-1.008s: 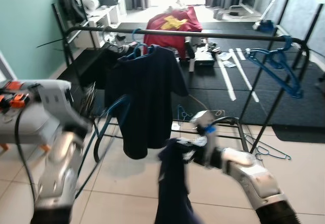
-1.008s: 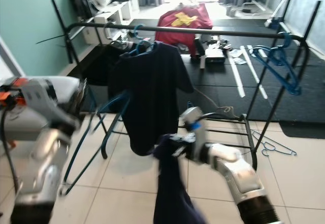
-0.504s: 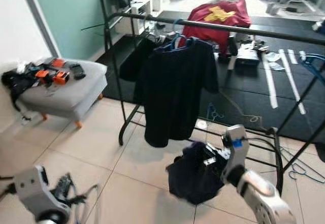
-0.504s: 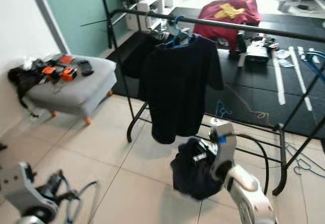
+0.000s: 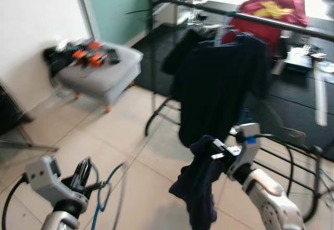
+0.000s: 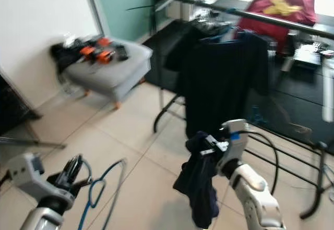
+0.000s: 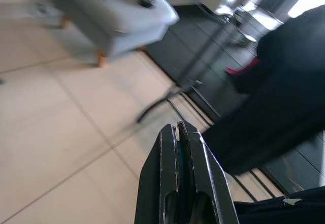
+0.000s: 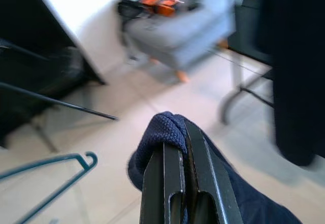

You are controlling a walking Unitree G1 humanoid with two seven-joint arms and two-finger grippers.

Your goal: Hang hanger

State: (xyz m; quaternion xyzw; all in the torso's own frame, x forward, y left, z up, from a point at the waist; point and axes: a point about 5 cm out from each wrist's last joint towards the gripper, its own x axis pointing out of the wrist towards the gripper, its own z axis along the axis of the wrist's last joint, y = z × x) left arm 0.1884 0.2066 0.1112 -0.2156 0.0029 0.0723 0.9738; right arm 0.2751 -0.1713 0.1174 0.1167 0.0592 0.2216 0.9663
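Right hand [image 6: 210,145] is clenched on a bunched dark navy garment [image 5: 201,188], which hangs from its fingers above the tiled floor [image 5: 130,131], near the foot of the black clothes rack [image 5: 292,24]. In the right wrist view the cloth wraps over the closed fingertips [image 8: 175,148]. Left hand [image 5: 82,171] sits low over the floor with its fingers pressed together on the blue hanger [image 6: 102,188], whose hook and loop trail beside it; the frames are blurred, so the exact grip seems to be at the hanger's neck. A dark shirt [image 5: 224,89] hangs on the rack's rail. A grey ottoman [image 5: 102,73] carrying orange and black items stands by the white wall.
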